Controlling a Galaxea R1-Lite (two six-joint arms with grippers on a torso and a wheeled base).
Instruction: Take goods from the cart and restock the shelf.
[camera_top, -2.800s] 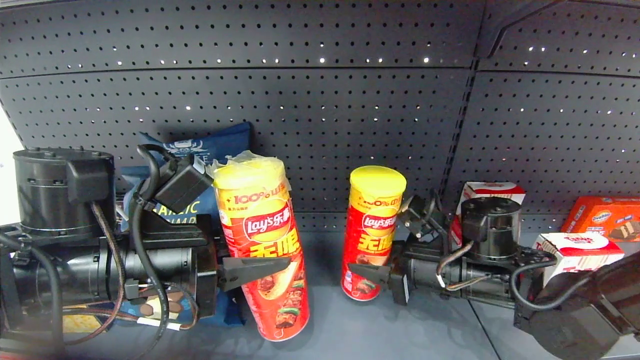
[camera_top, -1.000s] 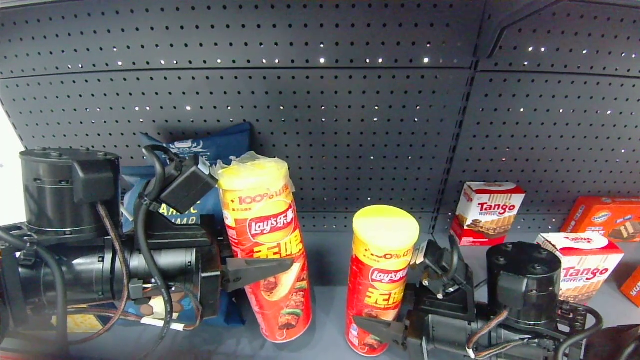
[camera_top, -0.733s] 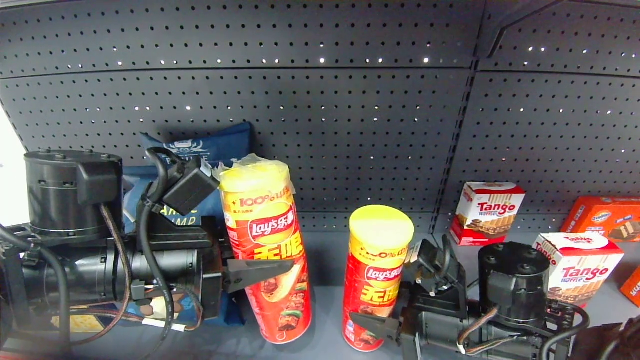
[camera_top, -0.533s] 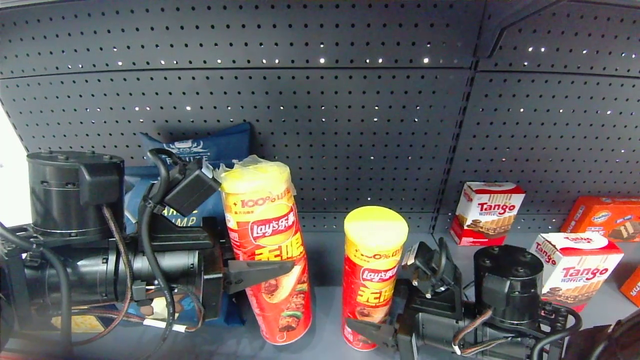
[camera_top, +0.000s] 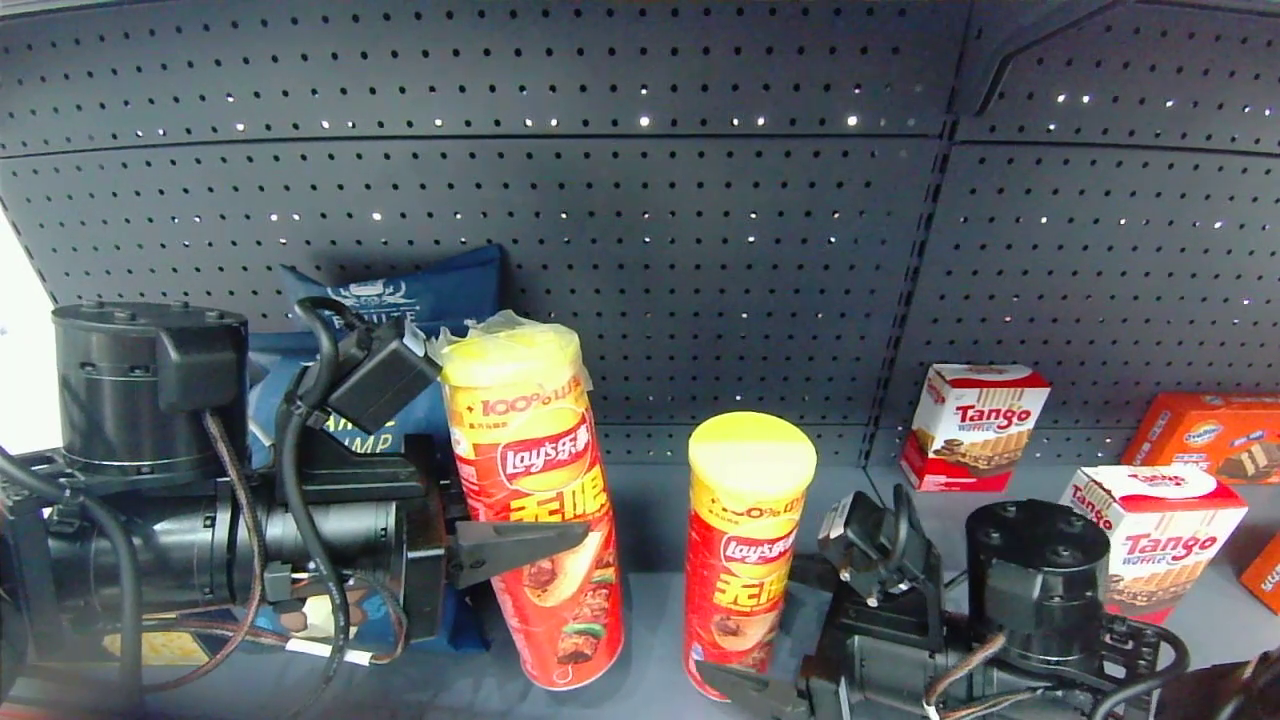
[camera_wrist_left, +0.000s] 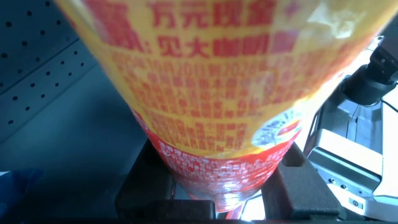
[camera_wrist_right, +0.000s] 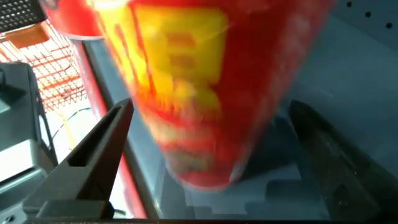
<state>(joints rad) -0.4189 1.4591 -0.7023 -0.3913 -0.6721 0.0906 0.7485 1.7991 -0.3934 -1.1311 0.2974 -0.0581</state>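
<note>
Up close, the right wrist view shows the right gripper (camera_wrist_right: 211, 124) gaping around the shorter can (camera_wrist_right: 205, 74). The left gripper (camera_wrist_left: 217, 193) clamps the taller can (camera_wrist_left: 217, 93). Two cans, two wafer boxes (camera_top: 972, 425).

Glossy chip cans (camera_top: 535, 500) w/ plastic lids (camera_top: 752, 455), matt perforated metal backboard (camera_top: 700, 250), cardboard wafer boxes (camera_top: 975, 425).

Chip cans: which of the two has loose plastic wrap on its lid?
The left can: crumpled clear wrap covers its lid. The right can has a bare, smooth yellow lid.
</note>
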